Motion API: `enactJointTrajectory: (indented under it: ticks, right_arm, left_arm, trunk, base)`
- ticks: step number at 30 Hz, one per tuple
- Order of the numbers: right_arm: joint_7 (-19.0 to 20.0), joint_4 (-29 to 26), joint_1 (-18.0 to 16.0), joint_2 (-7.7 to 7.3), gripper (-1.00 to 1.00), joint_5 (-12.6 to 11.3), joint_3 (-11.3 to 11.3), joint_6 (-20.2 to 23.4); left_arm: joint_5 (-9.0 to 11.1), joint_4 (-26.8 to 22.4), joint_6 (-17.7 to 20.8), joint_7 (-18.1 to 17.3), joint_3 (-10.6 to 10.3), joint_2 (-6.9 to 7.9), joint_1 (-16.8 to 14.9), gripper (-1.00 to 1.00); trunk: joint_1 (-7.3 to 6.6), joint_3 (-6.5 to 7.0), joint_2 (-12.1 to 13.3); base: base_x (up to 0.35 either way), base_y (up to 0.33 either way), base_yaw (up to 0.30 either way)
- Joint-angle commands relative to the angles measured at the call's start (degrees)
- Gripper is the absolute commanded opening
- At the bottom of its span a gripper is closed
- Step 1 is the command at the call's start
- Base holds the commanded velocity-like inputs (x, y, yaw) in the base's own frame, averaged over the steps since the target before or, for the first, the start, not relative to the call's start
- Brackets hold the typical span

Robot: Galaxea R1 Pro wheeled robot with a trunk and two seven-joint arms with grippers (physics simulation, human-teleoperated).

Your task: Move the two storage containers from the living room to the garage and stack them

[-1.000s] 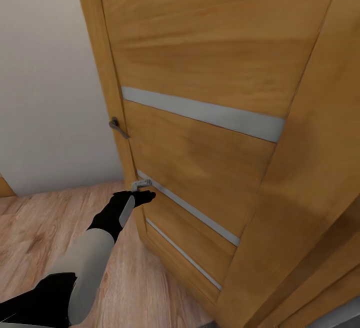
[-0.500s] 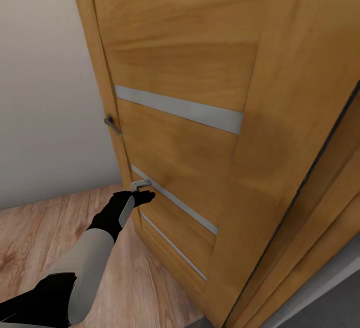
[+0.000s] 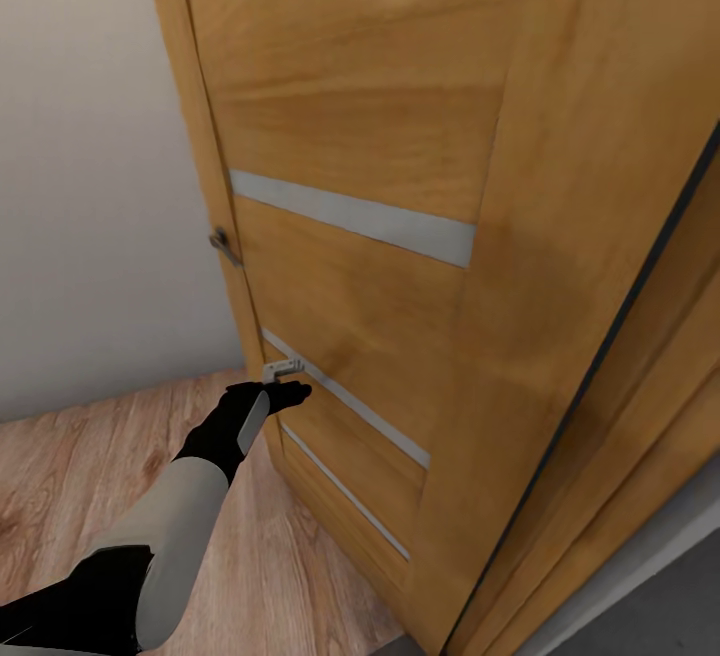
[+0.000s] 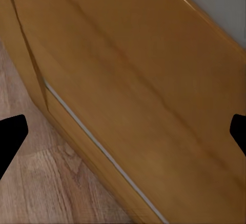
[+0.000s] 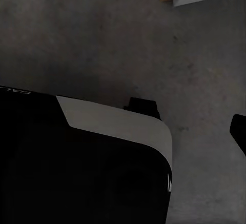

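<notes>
The two storage containers are out of view. A wood-panelled door [image 3: 380, 156] with grey strips stands close in front of me. My left arm reaches toward its lower part, and the left gripper [image 3: 284, 370] sits at the door's handle-side edge beside the lower grey strip. In the left wrist view the left gripper [image 4: 123, 134] is open, with its black fingertips [image 4: 10, 134] wide apart and nothing between them. The right gripper [image 5: 123, 137] hangs over dark grey floor [image 5: 102, 34] next to my own base; one fingertip [image 5: 239, 131] shows at the frame's edge, so it is spread open and empty.
A metal door handle [image 3: 223, 244] sticks out at the door's left edge. A pale wall [image 3: 90, 186] and pale wood-plank flooring [image 3: 60, 476] lie to the left. A dark gap [image 3: 610, 336] runs along the door's right edge, with grey floor [image 3: 680, 596] beyond it.
The view has shifted: the door's right edge, a dark gap and grey floor at the lower right have come into sight. My left arm holds the same pose in the picture.
</notes>
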Motion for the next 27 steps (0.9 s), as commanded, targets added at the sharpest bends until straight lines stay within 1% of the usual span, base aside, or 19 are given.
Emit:
enactJointTrajectory:
  ticks: [1,5,10,19,27]
  right_arm:
    - [0.0,0.0,0.0,-0.02,1.0,0.3,0.1,-0.1]
    - [0.0,0.0,0.0,-0.04,1.0,0.3,0.1,-0.2]
    - [0.0,0.0,0.0,-0.04,1.0,0.3,0.1,-0.2]
    - [0.0,0.0,0.0,-0.04,1.0,0.3,0.1,-0.2]
    - [0.0,0.0,0.0,-0.04,1.0,0.3,0.1,-0.2]
  left_arm:
    - [1.7,-0.1,0.3,0.0,0.2,-0.08,0.0,1.0]
    - [1.7,0.0,0.3,0.0,0.2,-0.11,0.0,1.0]
    - [1.7,0.1,0.3,0.0,0.2,-0.14,0.0,1.0]
    - [1.7,0.1,0.3,-0.1,0.1,-0.22,0.0,1.0]
    - [1.7,0.1,0.3,-0.1,0.1,-0.23,0.0,1.0]
  trunk:
    - [0.01,-0.05,0.0]
    - [0.01,-0.04,0.0]
    - [0.01,0.16,0.0]
    - [0.01,0.25,0.0]
    - [0.01,0.62,0.0]
  base:
    - [0.121,-0.056,0.0]
    - [0.177,-0.088,-0.019]
    - [0.162,-0.028,-0.182]
    - [0.016,-0.001,-0.043]
    - [0.001,0.0,-0.17]
